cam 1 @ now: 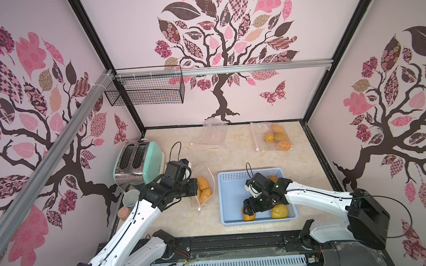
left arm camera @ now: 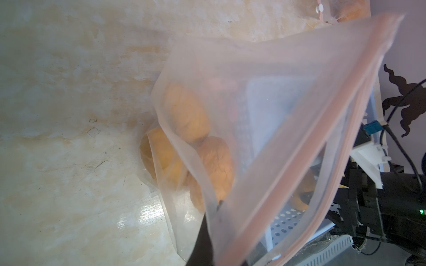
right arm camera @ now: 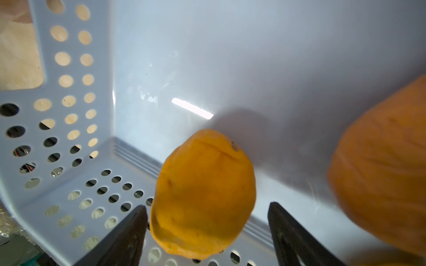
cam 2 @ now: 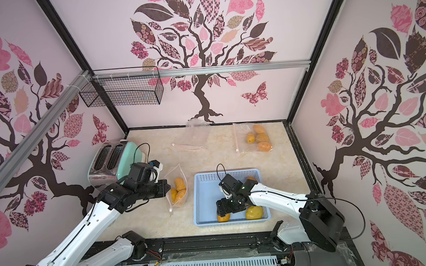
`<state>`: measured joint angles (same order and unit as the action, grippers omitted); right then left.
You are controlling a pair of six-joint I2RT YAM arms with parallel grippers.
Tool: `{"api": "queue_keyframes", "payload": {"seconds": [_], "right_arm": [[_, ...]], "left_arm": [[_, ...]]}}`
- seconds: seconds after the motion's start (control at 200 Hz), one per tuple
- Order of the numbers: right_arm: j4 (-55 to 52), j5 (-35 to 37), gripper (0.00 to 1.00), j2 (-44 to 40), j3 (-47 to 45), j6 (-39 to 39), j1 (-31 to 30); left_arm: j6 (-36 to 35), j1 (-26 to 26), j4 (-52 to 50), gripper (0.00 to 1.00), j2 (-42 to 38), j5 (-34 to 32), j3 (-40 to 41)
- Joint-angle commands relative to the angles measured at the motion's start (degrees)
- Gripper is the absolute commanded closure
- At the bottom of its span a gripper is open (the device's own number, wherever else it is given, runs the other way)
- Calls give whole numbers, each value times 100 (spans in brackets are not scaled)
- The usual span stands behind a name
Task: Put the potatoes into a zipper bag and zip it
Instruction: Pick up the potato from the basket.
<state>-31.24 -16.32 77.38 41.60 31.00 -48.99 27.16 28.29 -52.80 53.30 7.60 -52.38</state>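
A clear zipper bag (cam 1: 205,174) with a pink zip strip stands beside the blue basket (cam 1: 233,173), with three potatoes (cam 1: 204,189) inside it. My left gripper (cam 1: 196,188) is shut on the bag's edge and holds its mouth up; the wrist view shows the bag (left arm camera: 253,115) draped over the dark fingers (left arm camera: 202,241). In the basket's front corner, my right gripper (cam 1: 248,209) stands open around an orange potato (right arm camera: 202,195). One finger is close against the potato and a gap shows at the other. A yellow-green potato (cam 1: 279,211) lies beside it, and another (cam 1: 273,178) shows behind the arm.
A zipped bag holding several potatoes (cam 1: 277,137) lies at the back right, and a flat empty bag (cam 1: 212,136) at the back middle. A mint toaster (cam 1: 139,161), a cup (cam 1: 132,197) and a pinkish fruit (cam 1: 124,212) stand at the left. A wire basket (cam 1: 146,89) hangs on the rail.
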Motion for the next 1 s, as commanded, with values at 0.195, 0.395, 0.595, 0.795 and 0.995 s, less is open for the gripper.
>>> {"api": "queue_keyframes", "payload": {"seconds": [0.195, 0.395, 0.595, 0.795, 0.995], "right_arm": [[557, -187, 27, 607, 85, 211, -120], [473, -15, 40, 561, 277, 140, -130], [358, 343, 44, -197, 812, 43, -126], [934, 30, 44, -661, 1644, 189, -297], [1876, -101, 44, -318, 2398, 457, -603]], "left_arm": [[18, 10, 72, 100, -59, -64, 149], [18, 16, 73, 100, -87, -65, 149], [26, 13, 68, 100, -83, -65, 154], [28, 10, 43, 100, -105, -95, 132], [79, 13, 112, 100, -241, -109, 185]]}}
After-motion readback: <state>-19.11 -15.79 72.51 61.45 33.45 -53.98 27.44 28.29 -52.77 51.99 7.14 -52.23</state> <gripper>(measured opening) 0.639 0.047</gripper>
